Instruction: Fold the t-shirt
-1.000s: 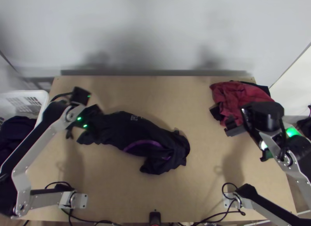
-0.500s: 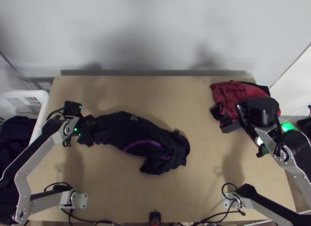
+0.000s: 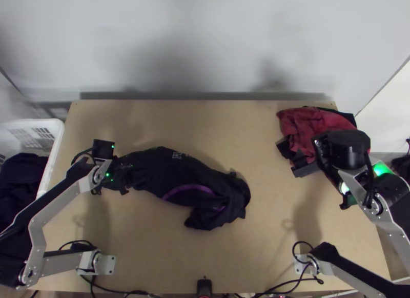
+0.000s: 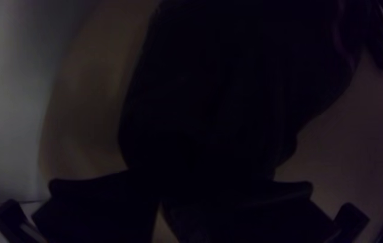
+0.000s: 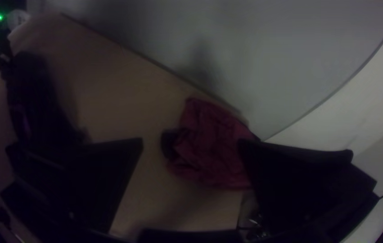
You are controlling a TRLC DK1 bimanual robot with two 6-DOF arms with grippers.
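Note:
The black t-shirt (image 3: 179, 175) lies bunched in a long strip left of the table's middle, its purple line facing up. At its left end is my left gripper (image 3: 126, 177). In the left wrist view, my left gripper (image 4: 160, 191) has its fingers close together, shut on the dark cloth of the t-shirt (image 4: 218, 99); the exact part held is hard to make out. My right gripper (image 3: 295, 158) is at the near left side of the red cloth, open. In the right wrist view, a wide gap separates the fingers of my right gripper (image 5: 190, 146).
Red cloth (image 3: 302, 122) lies bunched at the table's far right corner, with something black under its far edge. A white basket (image 3: 55, 124) holding dark cloth stands off the left side. Bare wood (image 3: 205, 118) lies beyond the t-shirt. Cables run along the near edge.
My left gripper has come down toward the near side, then moved slightly right, and closed on the t-shirt's left end. The right arm has shifted slightly left.

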